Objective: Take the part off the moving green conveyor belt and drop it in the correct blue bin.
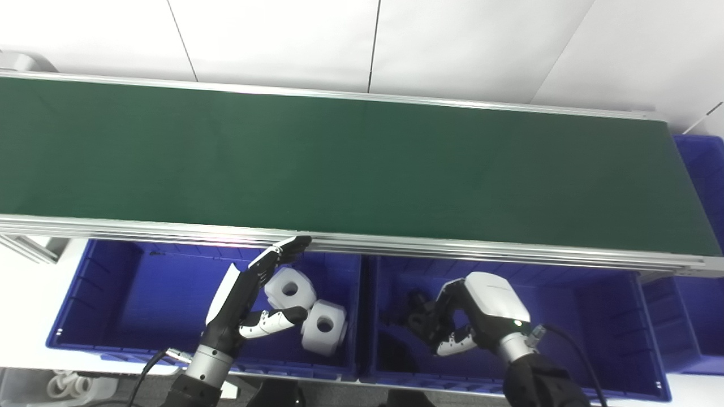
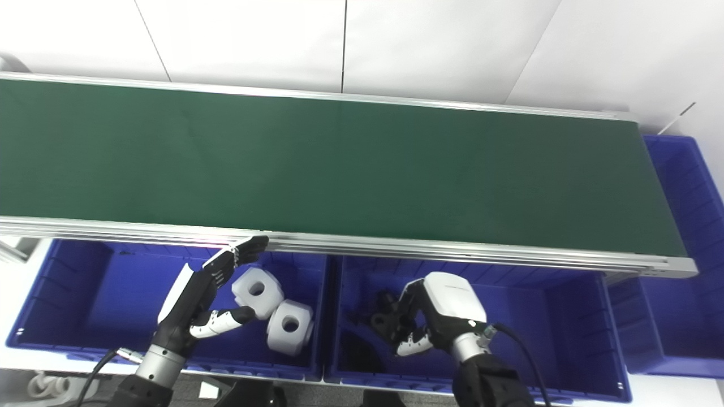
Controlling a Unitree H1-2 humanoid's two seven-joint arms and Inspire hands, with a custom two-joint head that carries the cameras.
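The green conveyor belt (image 1: 362, 164) carries no part in either view. Below its near rail stand two blue bins. The left bin (image 1: 113, 294) holds two white round parts (image 1: 289, 288) (image 1: 323, 325), each with a centre hole. My left hand (image 1: 254, 294) hovers open over this bin beside the white parts, fingers stretched up toward the belt rail. My right hand (image 1: 464, 316) is down inside the right bin (image 1: 594, 316), fingers curled around a black part (image 1: 419, 317) just above the bin floor. A dark patch lies on the floor below it.
A third blue bin (image 1: 701, 169) sits past the belt's right end. The aluminium rail (image 1: 452, 249) runs along the belt's near edge above the bins. White wall panels stand behind the belt. Cables trail from both wrists.
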